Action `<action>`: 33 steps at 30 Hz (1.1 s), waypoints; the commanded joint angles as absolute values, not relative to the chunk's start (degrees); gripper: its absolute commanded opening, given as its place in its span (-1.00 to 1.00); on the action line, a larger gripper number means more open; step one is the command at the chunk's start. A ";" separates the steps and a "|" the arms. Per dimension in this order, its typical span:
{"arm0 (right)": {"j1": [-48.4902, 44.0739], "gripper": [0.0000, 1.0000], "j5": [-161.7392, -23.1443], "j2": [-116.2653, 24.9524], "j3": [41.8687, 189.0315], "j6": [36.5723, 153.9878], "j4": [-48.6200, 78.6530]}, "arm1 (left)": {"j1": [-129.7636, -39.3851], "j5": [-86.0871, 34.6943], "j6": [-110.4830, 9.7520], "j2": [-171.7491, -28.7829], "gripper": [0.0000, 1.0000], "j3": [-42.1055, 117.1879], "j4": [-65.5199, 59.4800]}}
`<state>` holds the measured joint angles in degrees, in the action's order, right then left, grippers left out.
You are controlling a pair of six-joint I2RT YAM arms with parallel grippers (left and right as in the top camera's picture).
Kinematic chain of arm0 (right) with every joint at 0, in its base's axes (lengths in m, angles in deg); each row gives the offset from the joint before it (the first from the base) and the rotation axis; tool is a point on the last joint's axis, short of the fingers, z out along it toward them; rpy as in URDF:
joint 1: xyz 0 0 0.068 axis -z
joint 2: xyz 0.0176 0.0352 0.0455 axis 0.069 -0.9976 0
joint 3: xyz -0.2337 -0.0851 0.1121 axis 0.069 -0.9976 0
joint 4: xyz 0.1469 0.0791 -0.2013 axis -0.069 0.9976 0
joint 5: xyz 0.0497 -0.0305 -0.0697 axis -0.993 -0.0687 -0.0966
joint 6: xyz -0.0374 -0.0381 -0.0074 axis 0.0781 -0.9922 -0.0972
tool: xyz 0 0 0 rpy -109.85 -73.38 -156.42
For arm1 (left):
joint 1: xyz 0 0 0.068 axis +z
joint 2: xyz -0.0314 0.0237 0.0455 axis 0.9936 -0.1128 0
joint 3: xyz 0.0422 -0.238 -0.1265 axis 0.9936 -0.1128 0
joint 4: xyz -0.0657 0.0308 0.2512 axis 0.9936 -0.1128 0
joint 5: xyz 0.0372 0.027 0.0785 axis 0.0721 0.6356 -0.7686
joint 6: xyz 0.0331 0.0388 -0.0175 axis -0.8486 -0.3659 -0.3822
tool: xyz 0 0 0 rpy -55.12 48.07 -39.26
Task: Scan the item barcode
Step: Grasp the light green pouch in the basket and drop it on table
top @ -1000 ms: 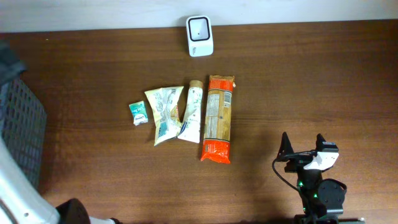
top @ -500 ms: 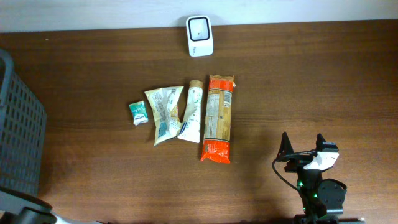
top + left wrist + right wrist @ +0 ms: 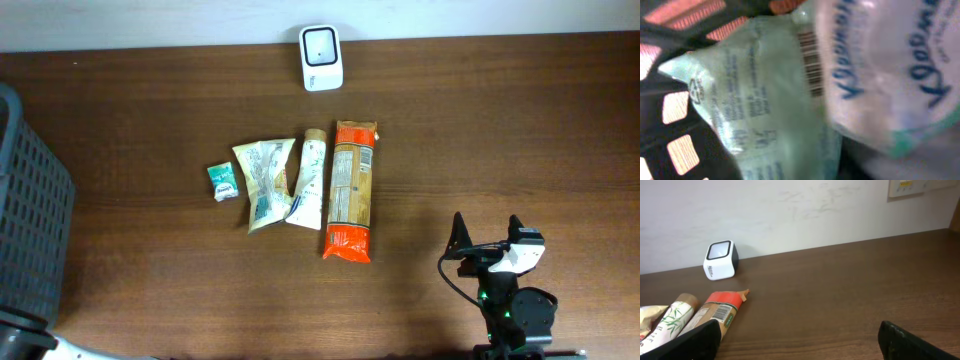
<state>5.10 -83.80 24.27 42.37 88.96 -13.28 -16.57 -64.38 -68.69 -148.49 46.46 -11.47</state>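
A pale green packet (image 3: 755, 100) is seen very close in the left wrist view. Its barcode (image 3: 810, 62) faces the camera. The packet lies inside the dark basket (image 3: 30, 200) at the left edge of the table. Part of it is covered by a clear tissue pack (image 3: 890, 65) with blue writing.

The packet looks light, thin and soft. It will likely bend and crinkle when it is squeezed, and its shiny skin may be slippery. It is best held by a flat edge, away from the barcode, so the stripes are not hidden or folded.

The left gripper's fingers are not seen in any view, so it cannot be told whether anything is held.

The right gripper (image 3: 800, 345) is spread wide over bare table, and nothing is held in it.

The white scanner (image 3: 321, 57) is set at the far side, well apart from the basket. Between them a small green packet (image 3: 224, 182), a pouch (image 3: 260, 183), a tube (image 3: 309, 180) and an orange pack (image 3: 351, 190) are laid in a row.
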 commanded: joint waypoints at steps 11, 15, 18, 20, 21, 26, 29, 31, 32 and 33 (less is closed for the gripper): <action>5.58 0.97 -83.71 24.65 41.89 89.14 -13.10 | -15.91 -32.58 -65.39 -147.90 -1.00 67.99 -26.13; 5.58 0.97 -83.71 24.65 41.89 89.14 -13.10 | -16.79 -21.54 -63.27 -142.29 -1.00 78.57 -30.77; 5.58 0.97 -83.71 24.65 41.89 89.14 -13.10 | -19.50 -16.14 -63.29 -134.22 -1.00 81.76 -33.13; 5.58 0.97 -83.71 24.65 41.89 89.16 -13.10 | -25.13 -13.61 -63.34 -127.10 -1.00 81.74 -36.19; 5.58 0.97 -83.71 24.65 41.89 89.14 -13.10 | -28.98 -13.65 -64.65 -124.63 -1.00 81.74 -38.31; 5.58 0.97 -83.71 24.65 41.89 89.14 -13.10 | -54.27 -27.99 -68.89 -122.22 -1.00 80.01 -48.12; 5.58 0.97 -83.71 24.65 41.89 89.14 -13.10 | -71.19 -36.34 -68.85 -124.43 -1.00 71.24 -45.98; 5.58 0.97 -83.71 24.65 41.89 89.14 -13.10 | -78.68 -38.26 -68.76 -127.01 -1.00 64.03 -42.20; 5.58 0.97 -83.71 24.65 41.89 89.14 -13.10 | -81.35 -38.33 -67.62 -128.34 -1.00 60.43 -40.06; 5.58 0.97 -83.71 24.65 41.89 89.14 -13.10 | -83.08 -38.37 -66.88 -129.26 -1.00 57.82 -38.42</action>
